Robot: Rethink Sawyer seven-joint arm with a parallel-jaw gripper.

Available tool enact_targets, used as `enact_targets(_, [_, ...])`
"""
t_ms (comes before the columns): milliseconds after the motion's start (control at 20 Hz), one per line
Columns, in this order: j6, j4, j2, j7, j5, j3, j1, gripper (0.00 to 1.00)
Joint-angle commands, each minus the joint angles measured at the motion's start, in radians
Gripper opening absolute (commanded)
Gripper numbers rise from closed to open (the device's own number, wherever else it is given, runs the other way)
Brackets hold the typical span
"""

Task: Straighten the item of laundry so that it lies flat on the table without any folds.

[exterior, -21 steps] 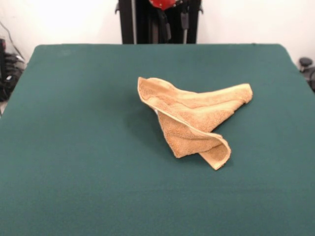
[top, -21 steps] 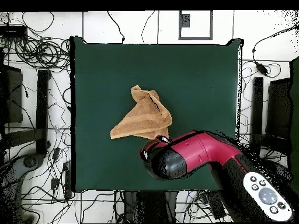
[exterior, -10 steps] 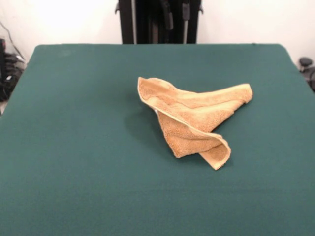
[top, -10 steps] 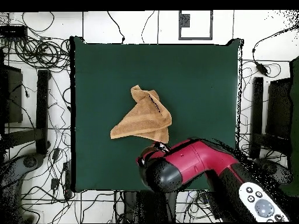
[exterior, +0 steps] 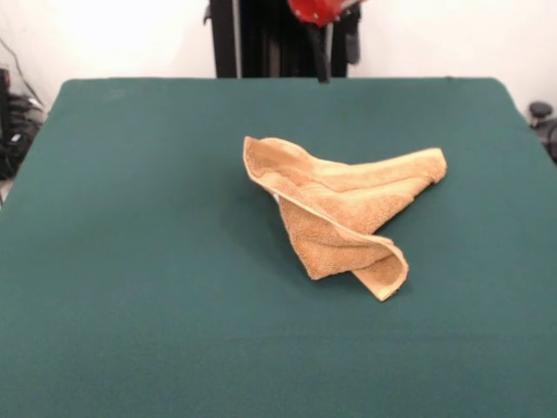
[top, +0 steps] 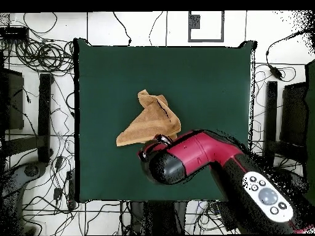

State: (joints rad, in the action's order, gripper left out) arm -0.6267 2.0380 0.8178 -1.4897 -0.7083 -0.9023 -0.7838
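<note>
Towel: the tan-orange terry towel (exterior: 344,213) lies bunched and folded over itself near the middle of the green table (exterior: 130,261), a little to the right.
Near flap: one corner curls over at the near right.
Good way: I think it should pinch one loose corner and pull it out slowly.
Gripper: the gripper (exterior: 324,63) shows at the far edge; I cannot tell its fingers.
Overhead view: the red arm (top: 191,160) reaches over the towel's edge, mostly unseen from the front.
</note>
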Motion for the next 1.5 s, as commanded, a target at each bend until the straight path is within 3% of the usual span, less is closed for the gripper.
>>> enact_targets(50, [-0.167,-0.259,-0.184,0.204,-0.030,0.046,0.053,1.00])
enact_targets(400, [-0.332,-0.455,-0.291,0.328,-0.018,0.038,0.080,1.00])
enact_targets(650, [-0.407,-0.540,-0.327,0.350,-0.017,0.029,0.080,1.00])
enact_targets(1500, [-0.382,-0.467,-0.305,0.322,-0.063,0.016,0.039,1.00])
